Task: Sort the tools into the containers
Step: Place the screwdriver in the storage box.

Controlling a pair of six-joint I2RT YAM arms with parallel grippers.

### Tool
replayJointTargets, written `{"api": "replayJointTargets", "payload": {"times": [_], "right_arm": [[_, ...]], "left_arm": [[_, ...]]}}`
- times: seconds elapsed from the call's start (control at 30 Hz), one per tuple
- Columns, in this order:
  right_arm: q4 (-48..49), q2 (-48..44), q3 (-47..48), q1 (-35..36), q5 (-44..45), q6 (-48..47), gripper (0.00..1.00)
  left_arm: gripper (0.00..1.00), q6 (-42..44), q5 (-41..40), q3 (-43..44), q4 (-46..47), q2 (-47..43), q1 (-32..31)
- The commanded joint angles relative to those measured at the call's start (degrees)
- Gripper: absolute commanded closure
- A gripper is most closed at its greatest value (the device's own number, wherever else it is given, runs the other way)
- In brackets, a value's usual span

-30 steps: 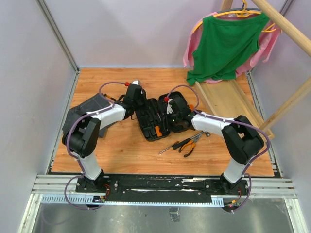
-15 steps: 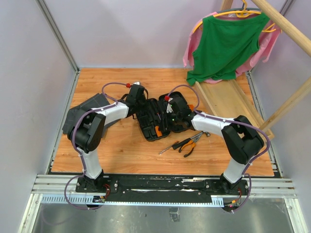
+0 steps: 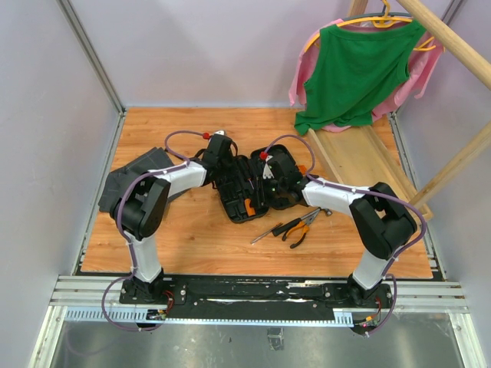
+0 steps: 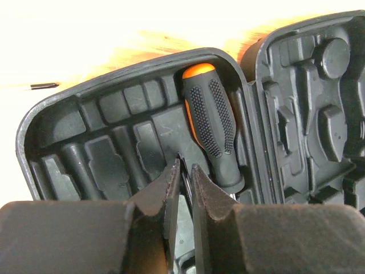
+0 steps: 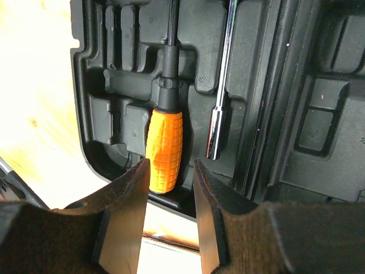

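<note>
Poised over the open tool case point(image 3: 253, 188) at the middle of the table point(image 3: 184, 238): left gripper point(image 4: 183, 171) nearly closed, hold on anything impossible to tell; right gripper point(image 5: 171, 171) spread, empty, above the slotted orange-handled screwdriver point(image 5: 164, 149). Could knock it loose, or shove the case onto the pliers point(image 3: 295, 230) toward the near edge.

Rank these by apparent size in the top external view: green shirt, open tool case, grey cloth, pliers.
1. green shirt
2. open tool case
3. pliers
The grey cloth is partly hidden by the left arm, so it stays unranked against the case; it looks larger than the pliers.
</note>
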Motion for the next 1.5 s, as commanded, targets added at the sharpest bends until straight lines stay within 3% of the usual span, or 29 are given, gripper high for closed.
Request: {"api": "replayJointTargets", "payload": {"times": [0.0,0.9,1.47], "right_arm": [[0.3,-0.7,-0.1,0.9,-0.8,0.2,0.63],[-3.6,0.2,5.4,1.4,-0.8,-0.2,0.68],[-16.3,5.3,10.7,5.4,9.1,-3.4,0.76]], "left_arm": [[0.83,-0.6,-0.7,1.9,-0.1,1.3,-0.5],[0.84,-1.5,-0.5,1.9,-0.1,2.1,-1.1],[0.84,-1.6,0.1,1.5,0.5,2.0,-1.1]]}}
